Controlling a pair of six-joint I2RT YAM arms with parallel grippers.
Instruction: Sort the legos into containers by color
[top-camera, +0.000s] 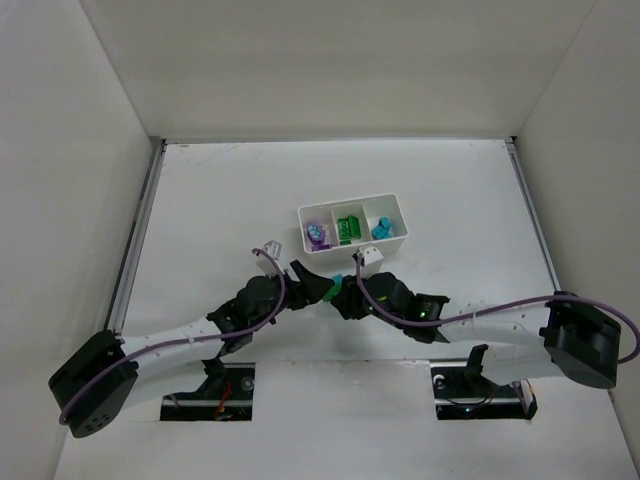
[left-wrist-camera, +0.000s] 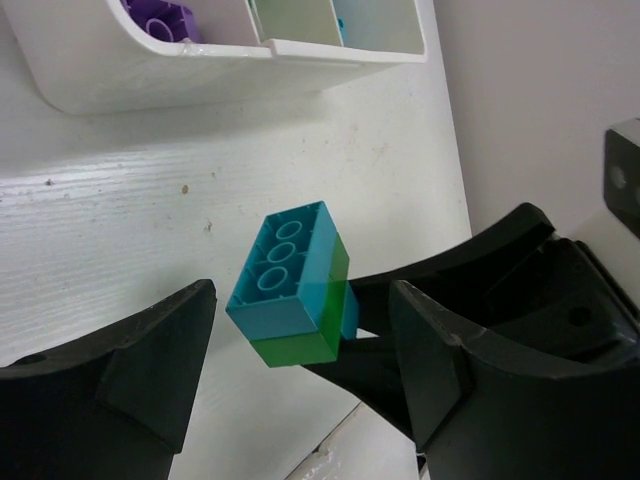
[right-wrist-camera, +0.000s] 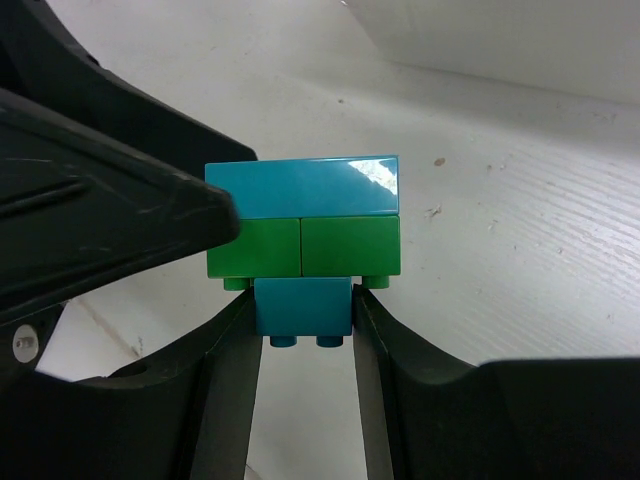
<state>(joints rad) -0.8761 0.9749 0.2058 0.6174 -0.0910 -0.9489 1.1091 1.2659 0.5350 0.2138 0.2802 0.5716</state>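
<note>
Joined teal-and-green legos (right-wrist-camera: 300, 215) held over the surface (right-wrist-camera: 520, 230), near the white tray (left-wrist-camera: 150, 80).
The right claw (right-wrist-camera: 305, 300) pinches the small teal brick (right-wrist-camera: 303, 308) at the stack's base; the left claw (left-wrist-camera: 300, 300) stands spread, its fingers (left-wrist-camera: 150, 360) flanking the stack on both sides.

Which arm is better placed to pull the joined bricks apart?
Probably left: the left gripper is open on both sides of the stack, while the right gripper is shut on its small teal brick.
</note>
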